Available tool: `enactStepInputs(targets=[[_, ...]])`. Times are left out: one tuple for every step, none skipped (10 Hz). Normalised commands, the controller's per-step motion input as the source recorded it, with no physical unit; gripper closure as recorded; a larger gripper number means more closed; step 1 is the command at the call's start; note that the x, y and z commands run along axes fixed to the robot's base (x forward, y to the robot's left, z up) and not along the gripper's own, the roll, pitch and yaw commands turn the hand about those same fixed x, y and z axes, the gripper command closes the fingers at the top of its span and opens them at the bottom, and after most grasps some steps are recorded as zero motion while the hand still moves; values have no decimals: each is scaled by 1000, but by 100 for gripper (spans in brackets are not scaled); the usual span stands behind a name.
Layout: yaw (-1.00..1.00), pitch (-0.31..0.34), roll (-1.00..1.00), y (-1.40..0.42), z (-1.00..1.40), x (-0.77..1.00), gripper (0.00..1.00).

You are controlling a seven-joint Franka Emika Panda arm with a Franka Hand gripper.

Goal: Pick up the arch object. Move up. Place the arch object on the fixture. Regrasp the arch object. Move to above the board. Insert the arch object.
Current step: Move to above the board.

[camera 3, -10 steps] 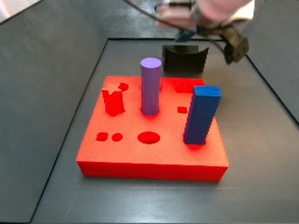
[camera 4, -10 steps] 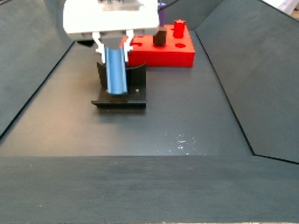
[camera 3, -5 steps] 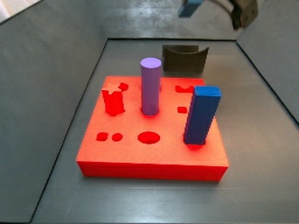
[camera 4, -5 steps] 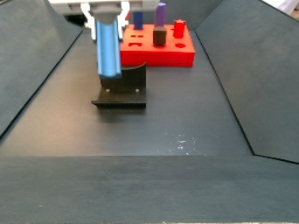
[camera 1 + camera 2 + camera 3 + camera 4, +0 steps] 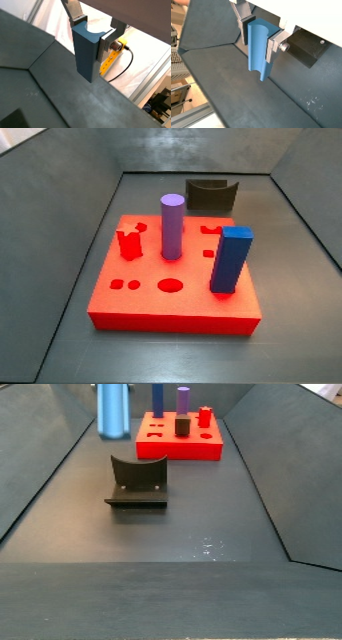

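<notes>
High above the fixture (image 5: 138, 482) | gripper (image 5: 261, 37) clamps arch object (image 5: 260, 50) (hanging lengthwise) | board (image 5: 174, 288) apart.

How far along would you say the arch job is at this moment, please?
Pickup and regrasp look done: the pincer is shut on the arch, lifted clear of the floor in both wrist views, and the fixture stands empty. In hand: carrying it; in a side view the arch hangs high at the frame's top. Left: reaching above the board and inserting it.
</notes>
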Motion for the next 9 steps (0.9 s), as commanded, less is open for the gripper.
enactStepInputs(targets=[[8,80,-59,131,1000,-37,100],[22,83,-65,103,931,-29,100],[31,87,-62,78,814,-25,100],[41,96,-56,36,577,-9,100],[52,110,-59,17,337,8,100],[59,124,-59,9,168,15,100],[-83,1,-1000,-1000,89,-406,100],[-82,-6,-1000,-1000,95,-407,100],[-81,-15,-1000,-1000,104,-425,100]])
